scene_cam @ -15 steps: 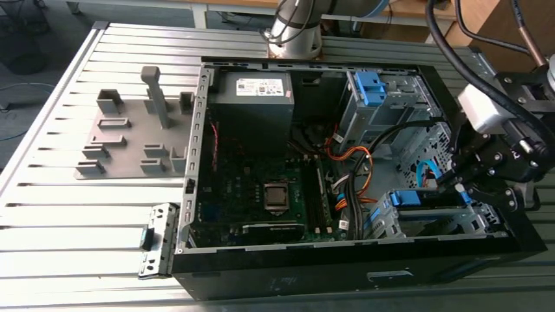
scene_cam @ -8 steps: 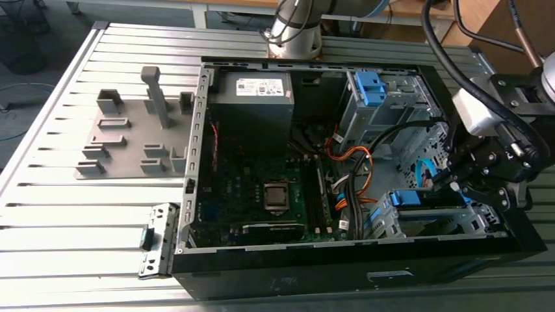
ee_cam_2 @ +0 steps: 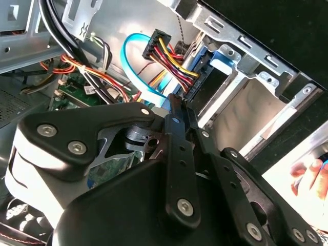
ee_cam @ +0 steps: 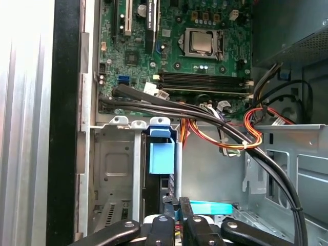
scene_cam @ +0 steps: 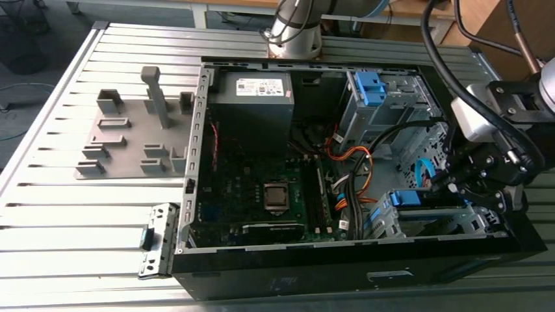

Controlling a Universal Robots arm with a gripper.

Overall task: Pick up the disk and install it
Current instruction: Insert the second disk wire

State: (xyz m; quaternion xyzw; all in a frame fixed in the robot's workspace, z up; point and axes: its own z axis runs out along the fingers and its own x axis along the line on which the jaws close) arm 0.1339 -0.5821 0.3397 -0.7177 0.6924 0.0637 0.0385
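Your gripper (ee_cam: pixel 178 204) is closed on something thin; the disk (ee_cam: pixel 161 154) sits just ahead of its tips, lengthwise in the drive cage (ee_cam: pixel 115 154).

Black cables (ee_cam: pixel 195 110) and drive cage (ee_cam: pixel 115 164) closely hem the claw (ee_cam: pixel 177 205).

Hard glare on the ribbed desk (scene_cam: pixel 61 208), computer case (scene_cam: pixel 286 273) interior shadowed, desk blown white in first wrist view
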